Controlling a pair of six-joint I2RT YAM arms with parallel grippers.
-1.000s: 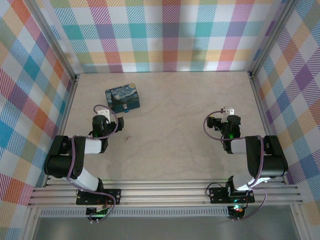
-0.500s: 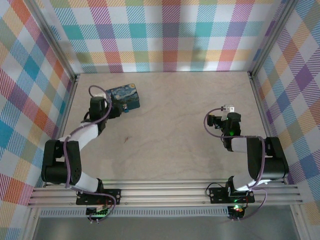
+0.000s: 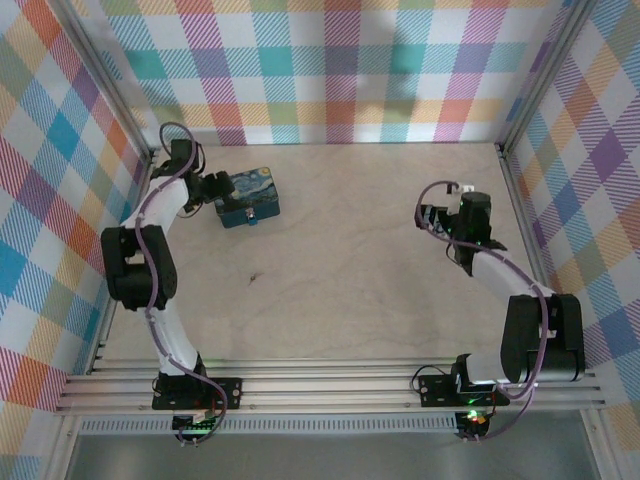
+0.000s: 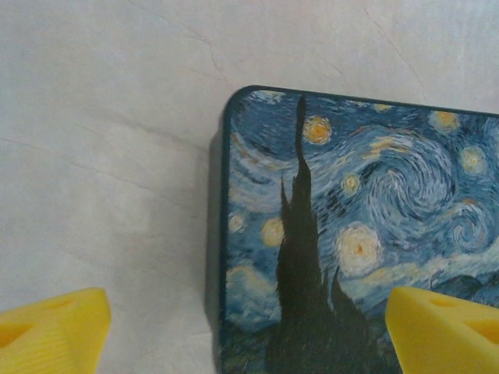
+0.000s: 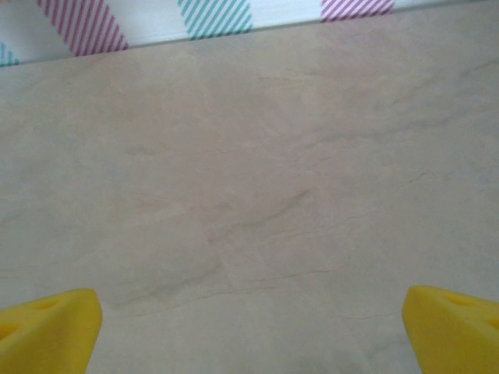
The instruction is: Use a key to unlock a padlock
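A blue tin box painted with a starry night (image 3: 246,198) lies at the far left of the table. A small pale piece (image 3: 250,218) sits on its near side, too small to tell whether it is the padlock. The key is out of view. My left gripper (image 3: 212,189) is at the box's left end. In the left wrist view the gripper (image 4: 249,335) is open, one yellow fingertip (image 4: 54,327) over the bare table, the other (image 4: 444,327) over the box lid (image 4: 359,234). My right gripper (image 3: 458,198) hovers open over bare marble-patterned tabletop at the right.
Plaid walls (image 3: 330,70) and aluminium posts close the table on three sides. The left arm runs close along the left wall (image 3: 60,190). The marble-patterned tabletop (image 3: 340,270) is bare between the two arms.
My left arm has risen and moved a little farther back, beside the box. My right arm has stretched a little farther from its base. Both grippers stay open.
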